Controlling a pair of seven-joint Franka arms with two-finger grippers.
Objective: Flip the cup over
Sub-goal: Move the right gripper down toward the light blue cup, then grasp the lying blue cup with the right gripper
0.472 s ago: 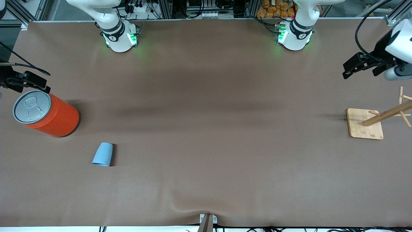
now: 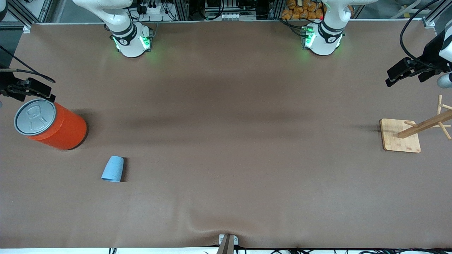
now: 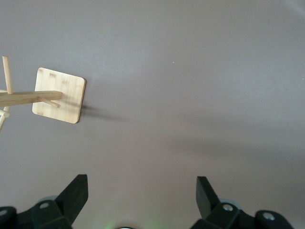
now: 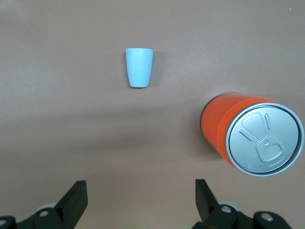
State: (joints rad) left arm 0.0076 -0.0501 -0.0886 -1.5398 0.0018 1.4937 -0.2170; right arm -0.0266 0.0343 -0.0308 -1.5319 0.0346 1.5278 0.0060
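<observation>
At the right arm's end of the worktop (image 2: 226, 106), the right pincer (image 2: 26, 90) hangs with its fingers spread wide and nothing between them, over the cloth just beside the orange can (image 2: 53, 125) (grey pull-tab lid on top, standing upright). The cup (image 2: 113, 169), small and light blue, lies on its side nearer the front camera than the can and well apart from it. At the left arm's end, the wooden rack (image 2: 413, 134) stands on its square base. The left pincer (image 2: 400, 72) hovers above the worktop near the rack, fingers likewise spread and empty.
</observation>
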